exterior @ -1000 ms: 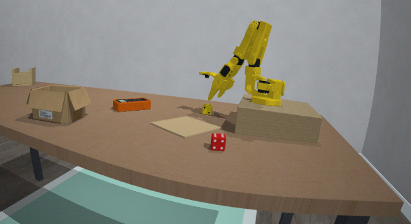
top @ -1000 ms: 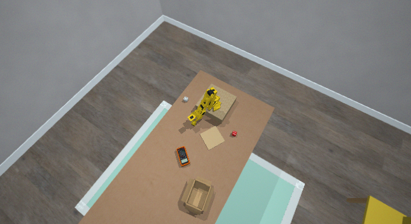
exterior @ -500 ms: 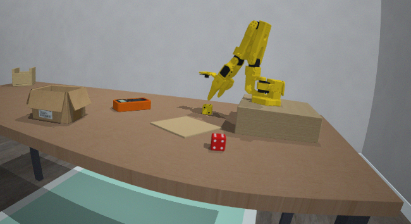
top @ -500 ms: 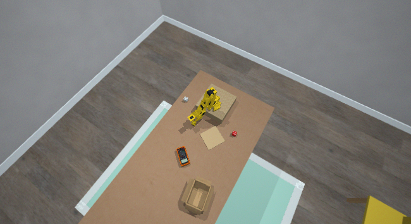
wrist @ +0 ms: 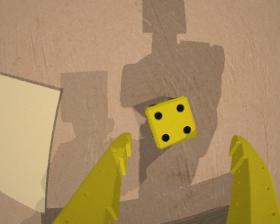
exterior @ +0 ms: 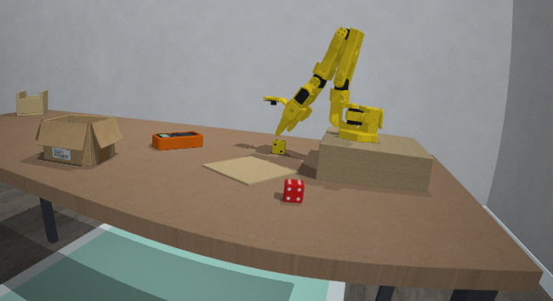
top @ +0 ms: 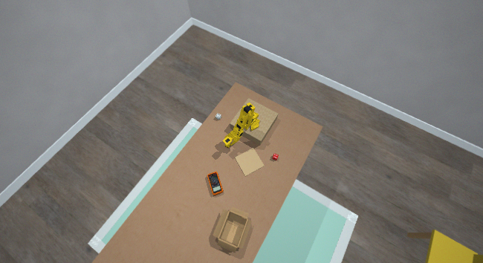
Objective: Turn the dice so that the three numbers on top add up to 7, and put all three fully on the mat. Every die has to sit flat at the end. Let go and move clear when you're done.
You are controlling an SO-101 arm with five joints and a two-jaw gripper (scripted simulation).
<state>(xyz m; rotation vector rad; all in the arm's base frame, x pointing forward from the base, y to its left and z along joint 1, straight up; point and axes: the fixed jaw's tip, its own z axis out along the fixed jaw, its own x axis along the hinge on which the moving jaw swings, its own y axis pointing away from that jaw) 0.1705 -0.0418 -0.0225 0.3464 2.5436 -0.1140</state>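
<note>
A yellow die (exterior: 278, 146) (wrist: 171, 122) sits flat on the table, four pips on top; the arm hides it in the top view. My gripper (exterior: 271, 116) (wrist: 181, 136) is open and empty above it, the die showing between the fingertips in the wrist view. A red die (top: 275, 157) (exterior: 293, 190) sits flat beside the mat (top: 250, 162) (exterior: 248, 170) (wrist: 21, 135); its top number is not clear. A white die (top: 218, 117) lies near the table's far left edge in the top view, too small to read; it is not visible in the exterior view.
The arm stands on a raised block (top: 265, 121) (exterior: 374, 166). An orange-cased meter (top: 215, 183) (exterior: 178, 140) lies beyond the mat, with an open cardboard box (top: 233, 229) (exterior: 78, 139) farther along. A small wooden holder (exterior: 31, 105) stands at the far left in the exterior view.
</note>
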